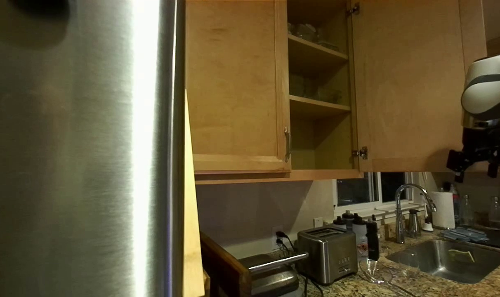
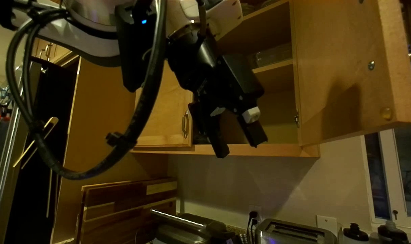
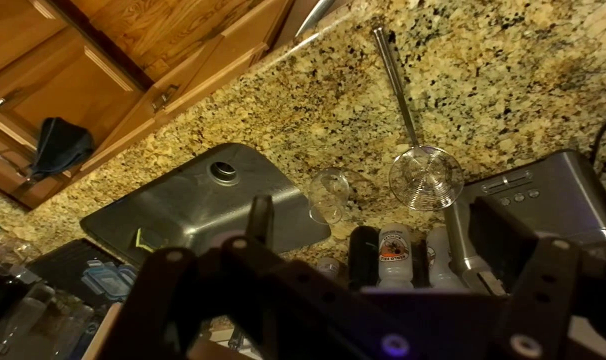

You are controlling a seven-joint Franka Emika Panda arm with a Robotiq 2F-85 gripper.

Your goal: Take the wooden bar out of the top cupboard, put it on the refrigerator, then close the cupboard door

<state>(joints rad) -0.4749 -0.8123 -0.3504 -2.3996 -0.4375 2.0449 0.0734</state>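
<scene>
In an exterior view, what may be the bar (image 2: 24, 153) slants by the fridge (image 2: 29, 196); right of it the gripper (image 2: 240, 149) hangs empty, spread wide; farther right, the open door (image 2: 348, 64) shows it its inner face: closing likely means reaching round.

The top cupboard (image 1: 324, 175) is showing two cupboard doors (image 1: 411, 82), two inner shelves (image 1: 319, 103) and two hinges (image 1: 362, 153). The granite countertop (image 3: 333, 100) is carrying one toaster (image 1: 327, 255), one wire skimmer (image 3: 421, 162) and, partly hidden, probably four sports bottles (image 1: 361, 239). One refrigerator (image 1: 81, 148), one gooseneck faucet (image 1: 399, 214) and one paper-towel roll (image 1: 442, 209) are also showing.
</scene>
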